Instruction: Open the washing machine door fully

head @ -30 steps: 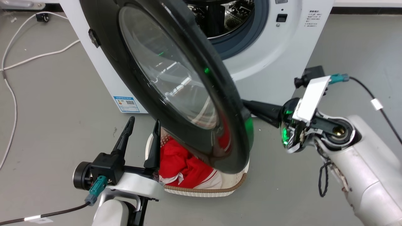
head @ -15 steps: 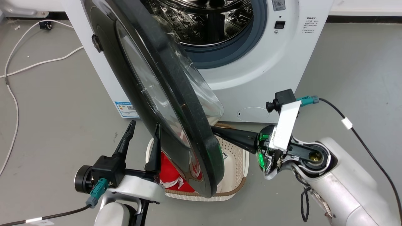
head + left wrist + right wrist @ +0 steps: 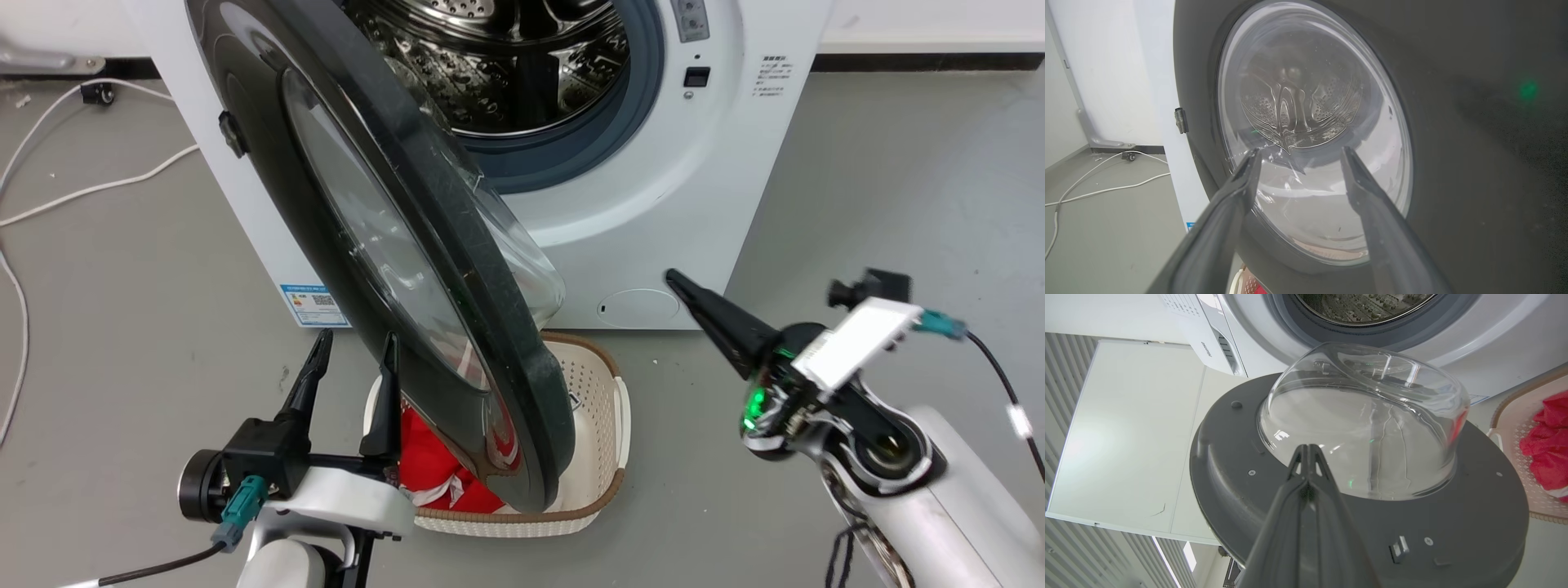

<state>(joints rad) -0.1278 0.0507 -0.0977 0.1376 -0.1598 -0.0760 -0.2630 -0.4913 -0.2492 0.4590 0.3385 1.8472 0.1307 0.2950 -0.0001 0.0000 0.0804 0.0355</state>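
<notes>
Fingers of the left gripper (image 3: 357, 339) (image 3: 1300, 150) stand spread wide with nothing between them. They point at the outer face of the large round glossy black washing machine door with its clear glass centre (image 3: 384, 245) (image 3: 1310, 102), which rises directly ahead of and above the tips. In the head view the inner finger sits just beside the door's lower rim; whether it touches cannot be told.

The right gripper (image 3: 673, 276) (image 3: 1308, 447) has its two dark fingers pressed together, holding nothing. It is apart from the door and aims at the door's grey inner side (image 3: 1453, 522), with the bulging glass bowl ahead of its tips.

The door stands swung out from the big white front-loading washing machine (image 3: 694, 188) (image 3: 1494, 343), seen almost edge-on in the head view, between the two grippers. Beyond the right gripper's tips, the perforated steel drum (image 3: 506, 65) and the grey rubber seal (image 3: 637, 106) are uncovered.

Between the grippers, under the door's lower edge, sits a small cream perforated laundry basket (image 3: 600, 408) (image 3: 1506, 428) holding red cloth (image 3: 429, 465) (image 3: 1551, 449). White cables (image 3: 82, 192) lie on the grey floor well outward of the left gripper.
</notes>
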